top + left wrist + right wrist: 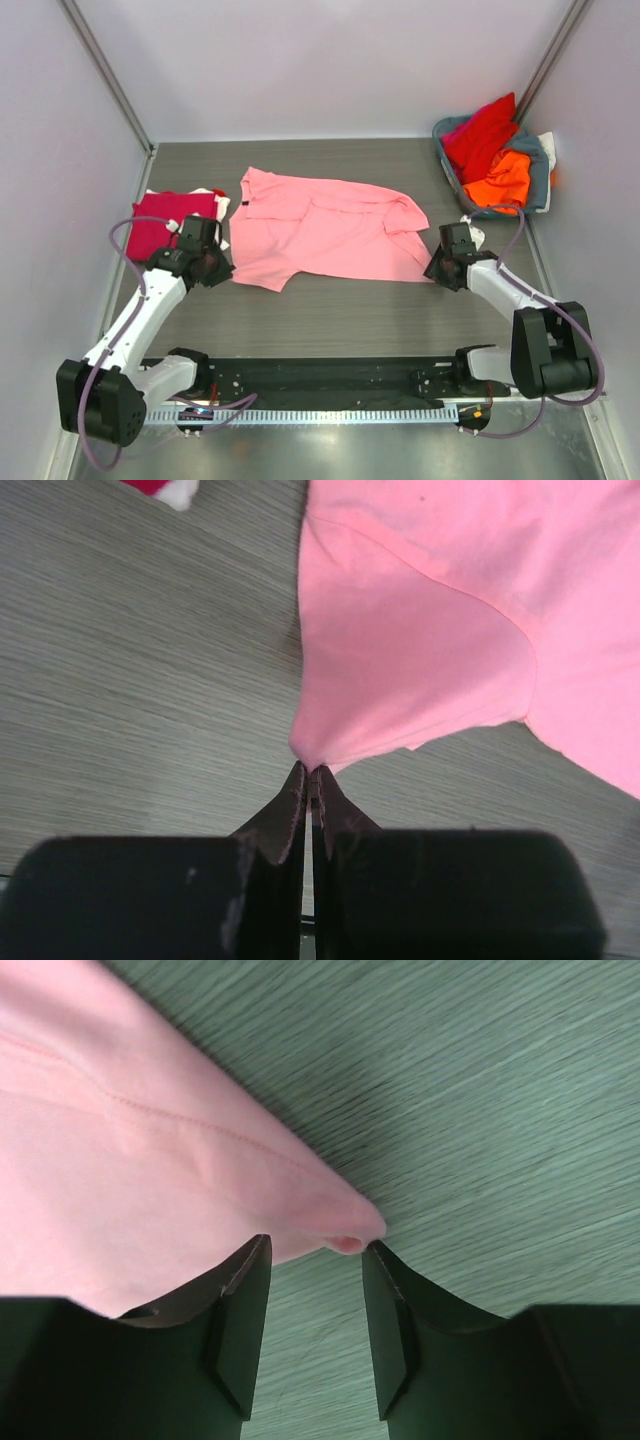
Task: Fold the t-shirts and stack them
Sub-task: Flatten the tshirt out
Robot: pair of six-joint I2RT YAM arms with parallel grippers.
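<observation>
Grey-blue basket [541, 176], wood-grain table [330, 310]

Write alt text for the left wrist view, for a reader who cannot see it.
The left end effector, shut, pinches an edge of the light pink t-shirt, which spreads up and to the right over the grey wood-grain table. A scrap of crimson and white cloth shows at the top edge.

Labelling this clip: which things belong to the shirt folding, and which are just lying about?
Job: spread light pink cloth t-shirt; folded crimson t-shirt; red t-shirt; orange t-shirt.
Lying about: grey-blue soft basket holding the last two.
</observation>
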